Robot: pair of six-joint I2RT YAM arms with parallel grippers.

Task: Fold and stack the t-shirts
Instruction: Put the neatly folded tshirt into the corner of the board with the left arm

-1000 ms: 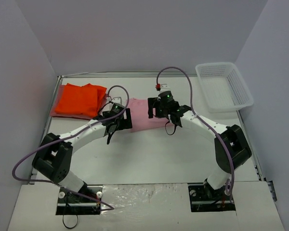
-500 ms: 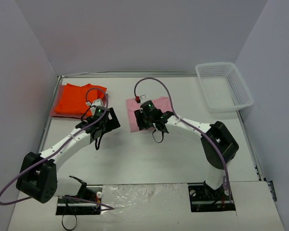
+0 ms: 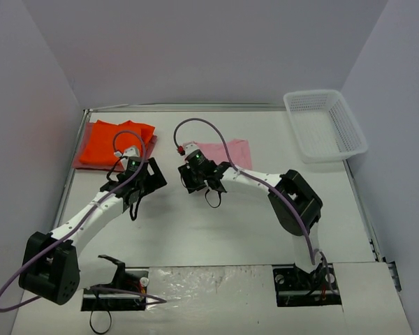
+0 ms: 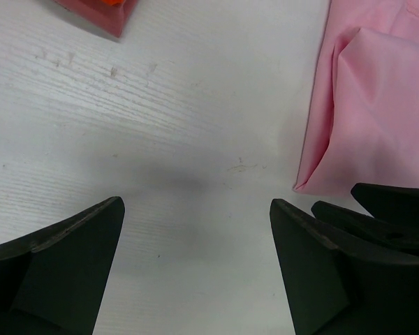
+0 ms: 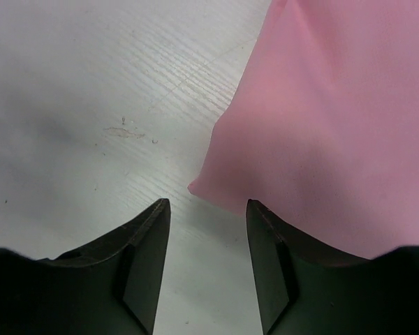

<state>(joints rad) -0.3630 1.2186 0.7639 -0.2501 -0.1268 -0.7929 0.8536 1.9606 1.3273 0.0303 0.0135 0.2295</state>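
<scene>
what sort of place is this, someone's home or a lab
Probably a lab test cell, not a home: plain white walls box in a white table, and a left arm and right arm are bolted at its near edge.

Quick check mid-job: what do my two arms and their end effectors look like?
The left arm and right arm have white links and black joints, each trailing a grey-purple cable. The left end effector and right end effector have matte black wedge-shaped fingers.
</scene>
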